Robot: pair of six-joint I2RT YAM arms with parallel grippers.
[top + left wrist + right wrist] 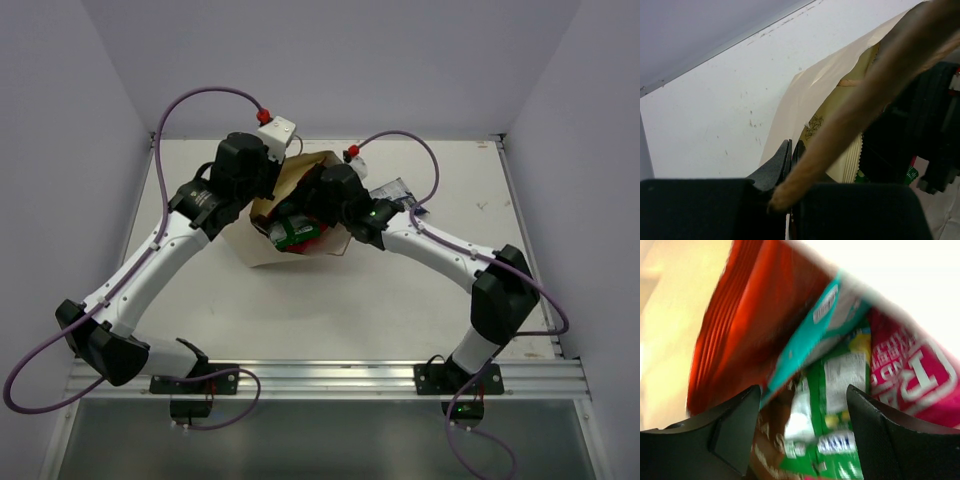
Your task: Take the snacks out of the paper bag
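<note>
White table (400, 300), pale walls all round. On the left, the left gripper (791, 150) is pinched tight on the cream edge of the paper bag (815, 100), which sits mid-table between the arms. A twisted handle (865, 95) blurs past. On the right, the right gripper (804, 395) gapes wide at the bag's mouth, facing an orange-red bag (740, 330), teal pack (810, 335), green pack (840, 385) and pink bag (910, 375).

Paper bag (290, 182) lies mid-tabletop (350, 300), between the two arms. Snack packets (840, 390) overlap inside it, directly before the right tool (802, 395). One further packet (395, 188) lies outside the bag, on the tabletop to its right.
</note>
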